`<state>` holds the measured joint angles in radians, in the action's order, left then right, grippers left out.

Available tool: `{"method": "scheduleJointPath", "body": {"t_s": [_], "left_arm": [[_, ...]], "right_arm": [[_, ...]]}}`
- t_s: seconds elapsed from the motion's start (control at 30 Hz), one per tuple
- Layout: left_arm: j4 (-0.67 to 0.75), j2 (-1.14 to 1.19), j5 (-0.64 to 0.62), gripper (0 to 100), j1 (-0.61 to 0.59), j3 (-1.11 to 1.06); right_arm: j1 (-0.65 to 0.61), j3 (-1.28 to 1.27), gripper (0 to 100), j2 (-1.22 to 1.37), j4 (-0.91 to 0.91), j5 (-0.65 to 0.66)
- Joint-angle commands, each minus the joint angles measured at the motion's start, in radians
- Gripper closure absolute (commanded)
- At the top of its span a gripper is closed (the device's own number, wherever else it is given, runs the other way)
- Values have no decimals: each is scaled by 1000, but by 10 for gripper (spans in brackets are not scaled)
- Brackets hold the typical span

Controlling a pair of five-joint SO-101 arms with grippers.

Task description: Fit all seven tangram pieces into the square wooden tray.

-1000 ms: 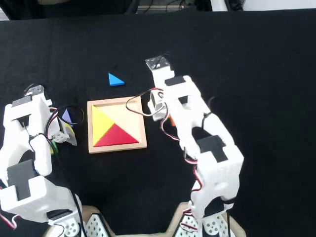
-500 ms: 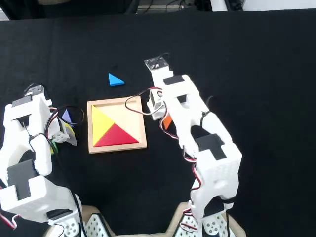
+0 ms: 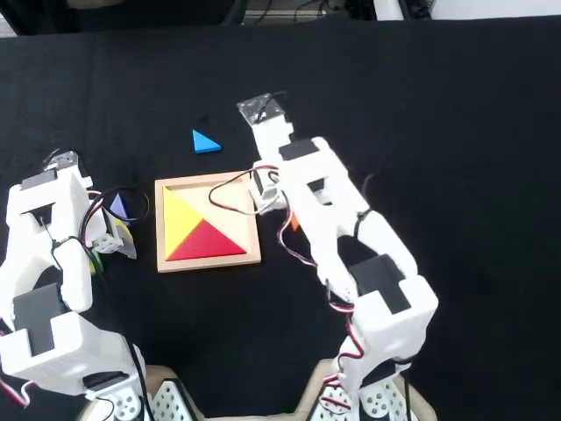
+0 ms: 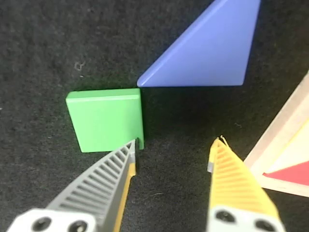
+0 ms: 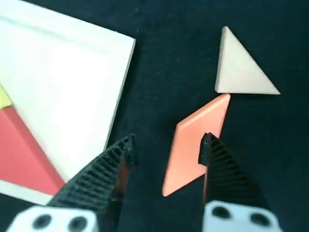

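The square wooden tray [image 3: 209, 262] lies on the black table [image 3: 438, 132], left of centre, btwn the two arms. Inside it: a large yellow triangle [image 3: 178, 219] against the tray's left wall and a large red triangle [image 3: 209, 239] along its near wall, meeting on a diagonal from the near-left corner; rest of the floor is bare wood. A small blue triangle [image 3: 205, 142] sits alone just past the tray's far wall, toward the table's far edge. L gripper [image 4: 176, 145] hangs low beside the tray's left wall, jaws apart w/ bare table btwn them. Its grey fingertip is at a corner of the green square block [image 4: 104, 118]; the yellow one is close to the tray rim. A periwinkle triangle piece [image 4: 207, 53] lies just beyond the green square, its corner almost touching the square's corner. R gripper [image 5: 168, 140] is outside the tray's right wall, near the far-right corner, jaws apart too. One black finger is over bare table btwn tray & the orange parallelogram piece [image 5: 195, 145], the other overlaps the parallelogram's outer side; contact can't be told. A pale beige triangle piece [image 5: 239, 67] lies just beyond the parallelogram, corner to corner, touching or nearly.
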<state>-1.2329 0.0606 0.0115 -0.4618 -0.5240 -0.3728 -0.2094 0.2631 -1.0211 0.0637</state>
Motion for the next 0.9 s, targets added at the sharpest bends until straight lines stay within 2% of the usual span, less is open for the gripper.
{"method": "scheduleJointPath", "body": {"t_s": [0.0,0.13,0.4,0.57,0.73,0.87], "left_arm": [[2,-5,-9,758,-7,1],[2,-5,-9,758,-7,1],[2,-5,-9,758,-7,1],[3,-5,-9,758,-7,1],[3,-5,-9,758,-7,1],[3,-5,-9,758,-7,1]], "right_arm": [[38,16,787,-13,20,14],[38,65,787,71,-2,52],[43,173,787,117,-101,46],[37,142,787,24,-124,12],[34,19,787,-54,-34,14],[-9,7,787,-53,-29,40]]}}
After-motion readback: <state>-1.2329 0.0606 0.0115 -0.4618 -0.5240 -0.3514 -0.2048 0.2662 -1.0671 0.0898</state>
